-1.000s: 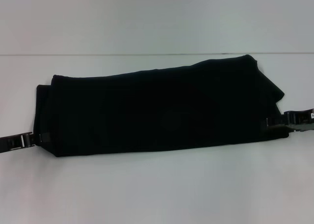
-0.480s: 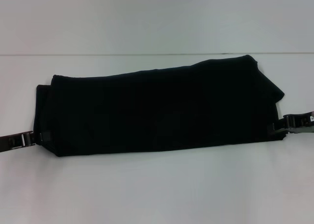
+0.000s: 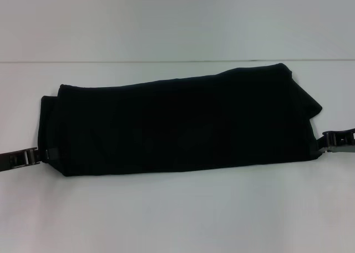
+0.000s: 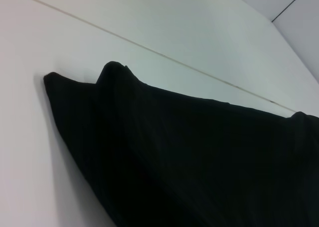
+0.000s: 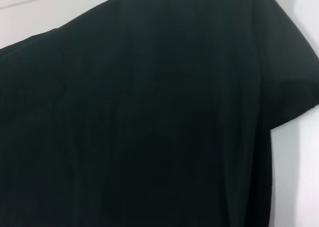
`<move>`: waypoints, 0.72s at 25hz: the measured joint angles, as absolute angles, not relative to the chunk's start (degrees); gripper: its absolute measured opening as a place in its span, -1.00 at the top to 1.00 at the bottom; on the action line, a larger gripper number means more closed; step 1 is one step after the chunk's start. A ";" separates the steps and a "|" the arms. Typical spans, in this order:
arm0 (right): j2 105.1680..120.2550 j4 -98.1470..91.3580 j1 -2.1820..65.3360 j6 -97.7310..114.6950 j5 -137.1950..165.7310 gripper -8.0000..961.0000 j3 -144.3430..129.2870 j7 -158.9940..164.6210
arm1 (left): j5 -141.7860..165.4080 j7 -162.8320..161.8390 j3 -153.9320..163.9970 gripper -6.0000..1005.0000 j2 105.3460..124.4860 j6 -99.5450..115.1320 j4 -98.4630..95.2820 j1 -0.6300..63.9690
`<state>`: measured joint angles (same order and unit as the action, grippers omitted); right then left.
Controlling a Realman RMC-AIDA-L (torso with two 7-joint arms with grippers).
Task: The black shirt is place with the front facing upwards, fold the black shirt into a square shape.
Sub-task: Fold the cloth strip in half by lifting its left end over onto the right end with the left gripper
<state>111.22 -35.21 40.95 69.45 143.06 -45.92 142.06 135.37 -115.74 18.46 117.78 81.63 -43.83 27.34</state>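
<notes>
At either short end of the cloth a tool waits low over the bench: the left tool [image 3: 33, 154] sits against the near left corner of the black shirt [image 3: 177, 122], while the right tool [image 3: 326, 142] sits just off the near right corner, at the hem's edge. The left tool is pressed together and the right one is nearly so, still closing; whether either is pinching fabric cannot be told, since the tips are small and dark against dark cloth, and neither wrist view shows that arm's own fingers.

Outward from the left tool, the shirt runs as one long folded band straight across toward the right tool, so its long axis joins the two tools. The far edge rises toward the right end, where a loose corner juts out beyond the band. Seen from the left wrist, the black shirt [image 4: 189, 157] stretches away along the white bench [image 4: 149, 23]; seen from the right wrist, the black shirt [image 5: 139, 117] fills nearly everything.

Each arm is nearest its own end. A square, by this reading, calls for bringing one short end over along that long axis toward the other tool
</notes>
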 joint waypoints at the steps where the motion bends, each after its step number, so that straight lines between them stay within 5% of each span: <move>1: 111.22 -35.22 40.95 69.61 143.05 0.85 -45.91 142.04 | 135.37 -115.74 18.46 0.98 117.78 81.63 -43.83 27.34; 18: 111.11 -35.35 40.56 83.79 145.13 0.88 -46.02 134.89 | 143.30 -116.98 15.32 0.97 115.97 91.90 -46.90 27.94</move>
